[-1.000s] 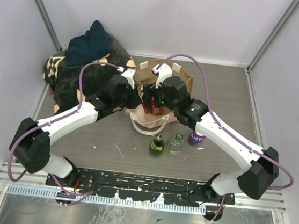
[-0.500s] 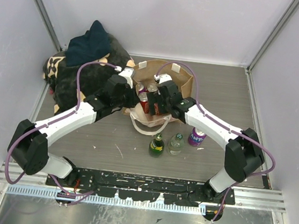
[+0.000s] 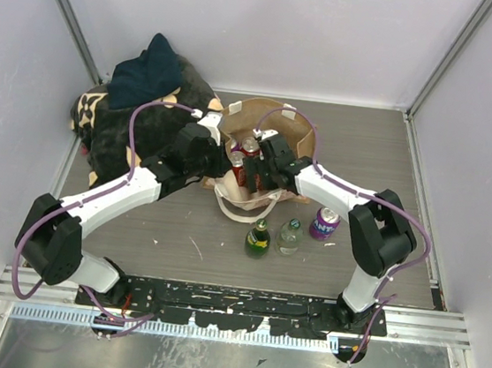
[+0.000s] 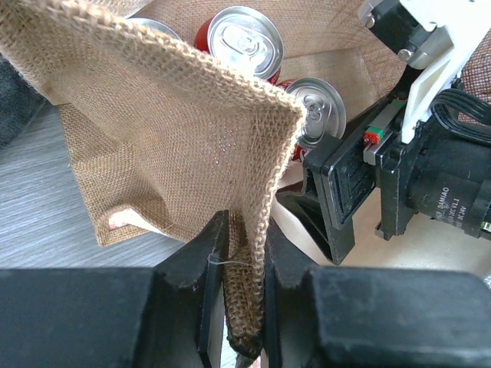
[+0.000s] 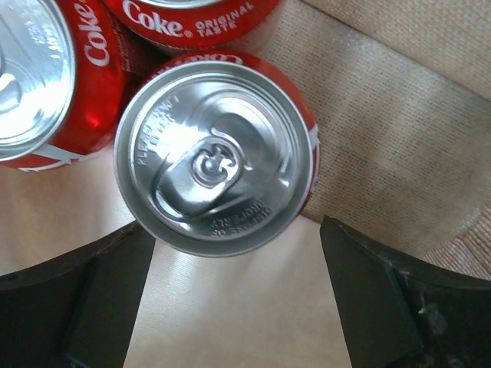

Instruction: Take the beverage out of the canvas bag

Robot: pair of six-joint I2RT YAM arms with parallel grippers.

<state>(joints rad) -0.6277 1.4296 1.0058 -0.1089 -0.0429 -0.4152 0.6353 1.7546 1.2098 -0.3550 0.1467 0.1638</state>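
Observation:
The tan canvas bag [image 3: 296,132] stands open at the middle back of the table, its woven wall [image 4: 176,130] filling the left wrist view. My left gripper [image 3: 220,158] [image 4: 244,261] is shut on the bag's near-left rim and holds it open. Three red Coke cans stand inside [image 3: 249,148]. My right gripper [image 3: 260,173] [image 5: 236,234] is open and reaches down into the bag. One silver-topped Coke can [image 5: 215,169] sits just ahead of its fingers [image 5: 383,299], partly between the tips, not gripped. Two more cans [image 5: 31,84] stand beside it.
A black bag with tan pattern [image 3: 114,129] and a dark blue cloth [image 3: 148,71] lie at the back left. A green bottle [image 3: 257,239], a clear bottle [image 3: 290,235] and a purple can [image 3: 323,221] stand in front of the canvas bag. Walls close in on both sides.
My right arm has folded in and its gripper has dropped lower into the bag toward the cans. My left gripper keeps its hold on the rim.

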